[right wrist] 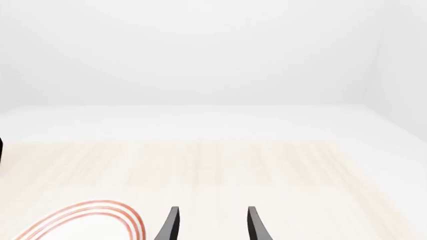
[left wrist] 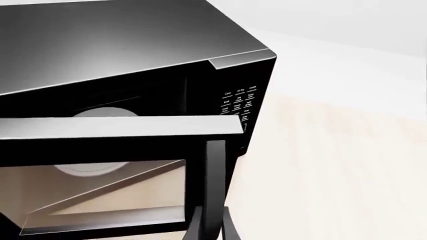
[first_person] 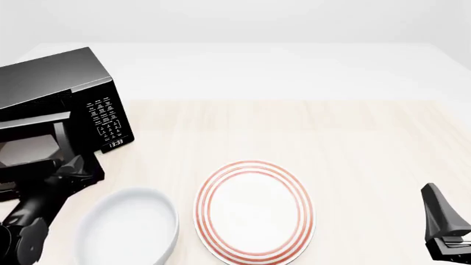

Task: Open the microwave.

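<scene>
left gripper [first_person: 74, 165] is right at the microwave [first_person: 55, 83] door edge, the handle [left wrist: 213, 190] running just past the fingertips, though whether they're clamped on it i can't tell; the door [left wrist: 113, 127] is swung partly out, turntable [left wrist: 87, 167] showing behind it. to do this well, pull along the door's arc, not straight back, so the handle doesn't slip away. right gripper [right wrist: 210, 225] hangs parted and empty, plate [right wrist: 87, 220] beside its left finger.
</scene>
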